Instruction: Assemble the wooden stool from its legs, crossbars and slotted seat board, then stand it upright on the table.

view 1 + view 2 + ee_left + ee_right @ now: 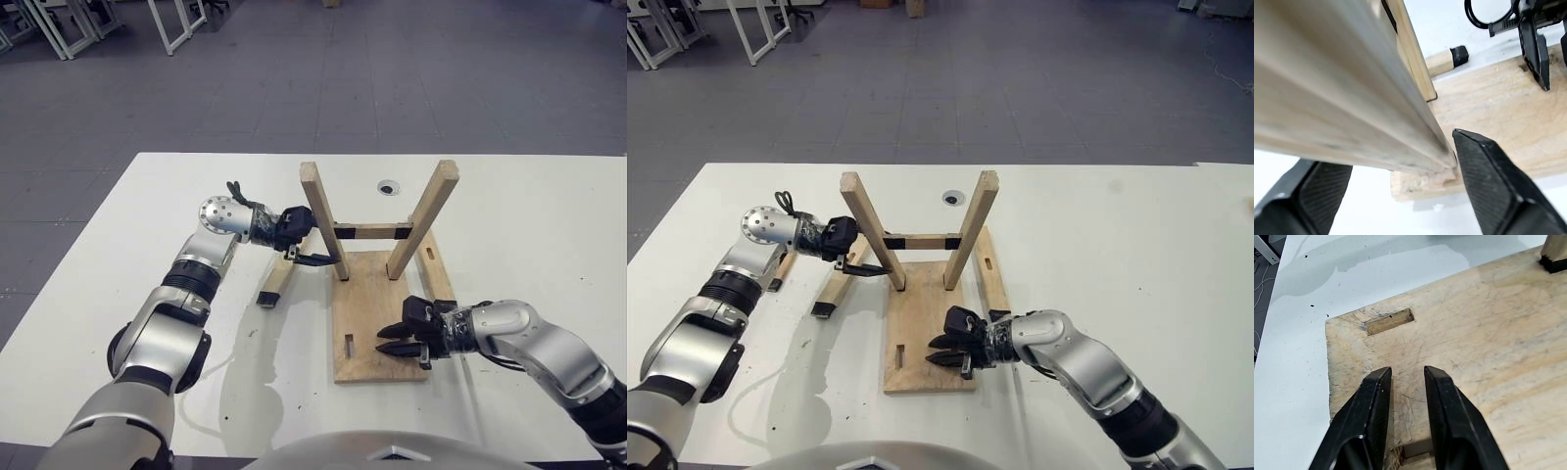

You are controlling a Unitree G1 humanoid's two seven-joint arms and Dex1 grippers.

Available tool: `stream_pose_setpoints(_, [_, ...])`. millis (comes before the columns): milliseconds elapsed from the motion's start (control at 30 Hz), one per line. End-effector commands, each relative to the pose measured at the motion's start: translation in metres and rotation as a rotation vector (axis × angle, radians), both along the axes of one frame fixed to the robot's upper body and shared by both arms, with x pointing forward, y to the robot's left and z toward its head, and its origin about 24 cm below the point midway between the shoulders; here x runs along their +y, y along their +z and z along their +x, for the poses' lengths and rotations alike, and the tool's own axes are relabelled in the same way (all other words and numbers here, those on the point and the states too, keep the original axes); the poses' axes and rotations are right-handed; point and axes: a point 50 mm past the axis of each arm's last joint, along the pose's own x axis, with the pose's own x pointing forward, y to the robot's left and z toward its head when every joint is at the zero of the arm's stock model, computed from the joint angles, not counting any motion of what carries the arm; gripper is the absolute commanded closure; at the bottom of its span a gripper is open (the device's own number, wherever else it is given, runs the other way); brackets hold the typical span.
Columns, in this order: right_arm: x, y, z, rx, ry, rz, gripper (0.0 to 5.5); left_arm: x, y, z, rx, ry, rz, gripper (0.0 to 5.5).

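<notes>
Left gripper (315, 258) open around leg (323, 211) near foot. Leg pair with crossbar (372, 232) stood in seat board (367, 313), laid flat on table (549, 215). Right gripper (382, 341) narrowly parted, tips pressed on board's near end.

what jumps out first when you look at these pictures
A half-built stool: the left leg and right leg, joined by a crossbar, stand up out of the seat board, which lies flat mid-table. The left gripper sits at the left leg's base. The right gripper rests on the board's near end, close to an empty slot.
</notes>
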Motion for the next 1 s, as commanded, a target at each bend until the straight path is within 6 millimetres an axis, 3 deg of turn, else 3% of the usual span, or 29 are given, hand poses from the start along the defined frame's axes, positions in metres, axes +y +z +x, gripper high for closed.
stream_pose_setpoints(33, [-0.004, -0.015, -0.005, 0.033, -0.058, -0.058, 4.29, 0.015, 0.008, 0.006, -0.018, -0.023, 0.127, 1.48])
stream_pose_setpoints(167, [-0.002, -0.016, -0.001, 0.017, -0.105, -0.048, 4.29, 0.042, 0.016, 0.007, 0.05, 0.034, 0.197, 0.85])
stream_pose_setpoints(233, [-0.001, -0.016, 0.001, 0.016, -0.136, -0.041, 3.89, 0.063, 0.025, 0.008, 0.079, 0.145, 0.262, 0.48])
stream_pose_setpoints(300, [-0.001, -0.015, 0.002, 0.007, -0.166, -0.036, 3.5, 0.08, 0.049, 0.017, 0.016, 0.409, 0.183, 0.25])
stream_pose_setpoints(400, [-0.003, -0.017, 0.001, -0.002, -0.201, -0.042, 3.28, 0.091, 0.099, 0.018, -0.01, 0.824, -0.122, 0.25])
stream_pose_setpoints(467, [-0.005, -0.019, -0.002, 0.012, -0.221, -0.049, 3.28, 0.079, 0.13, 0.013, -0.005, 0.963, -0.331, 0.25])
stream_pose_setpoints(533, [-0.009, -0.024, -0.005, 0.026, -0.25, -0.083, 3.28, 0.051, 0.157, 0.007, 0.049, 1.021, -0.566, 0.25])
stream_pose_setpoints(700, [-0.011, -0.03, -0.006, 0.033, -0.282, -0.118, 3.28, -0.021, 0.179, -0.015, 0.336, 0.899, -0.781, 0.25])
stream_pose_setpoints(833, [-0.008, -0.03, -0.007, 0.035, -0.285, -0.118, 3.28, -0.034, 0.17, -0.019, 0.417, 0.952, -0.747, 0.25])
stream_pose_setpoints(900, [-0.007, -0.03, -0.006, 0.032, -0.293, -0.114, 3.28, -0.038, 0.177, -0.02, 0.395, 0.934, -0.77, 0.25])
stream_pose_setpoints(1000, [-0.006, -0.029, -0.003, 0.021, -0.308, -0.107, 3.28, -0.032, 0.245, -0.031, 0.107, 0.819, -1.066, 0.25])
